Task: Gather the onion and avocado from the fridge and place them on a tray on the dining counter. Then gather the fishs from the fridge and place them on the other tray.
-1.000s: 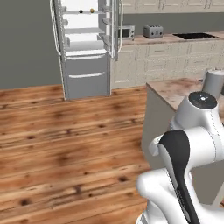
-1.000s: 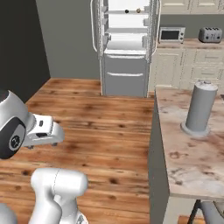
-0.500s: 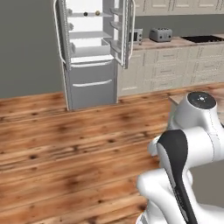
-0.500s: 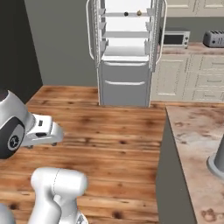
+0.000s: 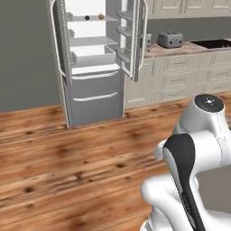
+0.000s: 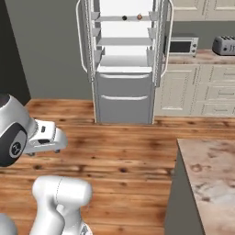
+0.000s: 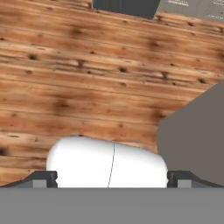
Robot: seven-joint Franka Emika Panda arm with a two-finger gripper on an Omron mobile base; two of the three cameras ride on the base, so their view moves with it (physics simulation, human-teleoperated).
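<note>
The grey fridge stands ahead with both upper doors swung open. On its top shelf sits the small golden-brown onion, and beside it a small dark ball that may be the avocado. My gripper is open, its fingertips far apart over the wooden floor, with nothing between them. The arm is folded close to the base, far from the fridge. A corner of the dining counter shows at the lower right. Both trays and the fish are out of view.
Cream wall cabinets run right of the fridge, carrying a microwave, a toaster and a dark cooktop. Open wooden floor lies between me and the fridge. The island's grey side is close on my right.
The whole picture has shifted: the base has driven toward the fridge, which now looks larger and nearer. The island and the grey cylinder on it have slid out to the right. The arm keeps its pose.
</note>
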